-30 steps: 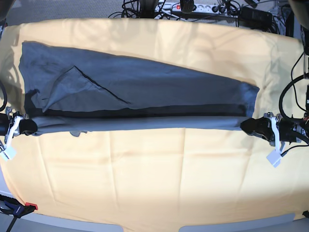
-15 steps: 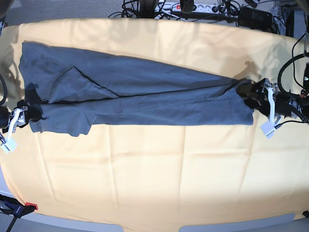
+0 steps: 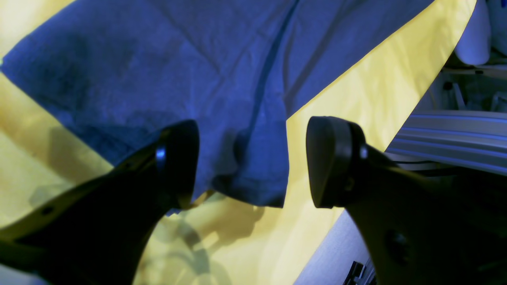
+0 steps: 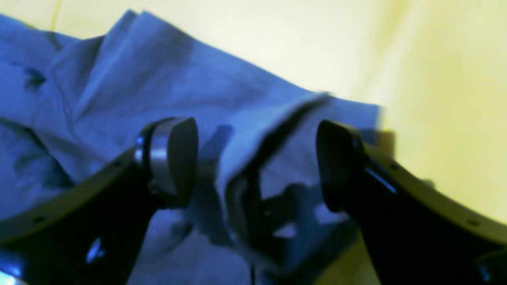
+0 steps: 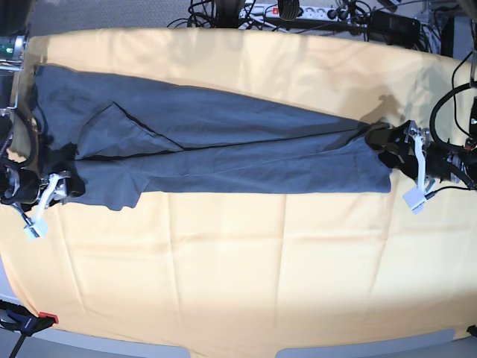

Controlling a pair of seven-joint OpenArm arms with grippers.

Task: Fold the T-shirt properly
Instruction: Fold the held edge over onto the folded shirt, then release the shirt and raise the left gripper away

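Across the yellow-orange tablecloth (image 5: pixel 238 261) lies the T-shirt (image 5: pixel 223 142), folded lengthwise into a long dark band that runs from one side of the table to the other in the base view, with a sleeve turned over onto the body near that view's left end. At the band's right end in that view sits the left gripper (image 5: pixel 387 149), raised above the cloth's edge. From its wrist camera, the left gripper (image 3: pixel 251 162) has its two black fingers (image 3: pixel 178 162) spread wide, and the corner of the T-shirt (image 3: pixel 222 79) lies flat between them, gripped by neither. At the other end the right gripper (image 5: pixel 48 183) is raised above the shirt's hem. Its wrist camera shows the right gripper (image 4: pixel 255 162) with fingers (image 4: pixel 174 158) equally wide apart, a rumpled, raised fold of the T-shirt (image 4: pixel 158 91) standing loose between them; whether the fabric touches either finger I cannot tell, as the picture is blurred
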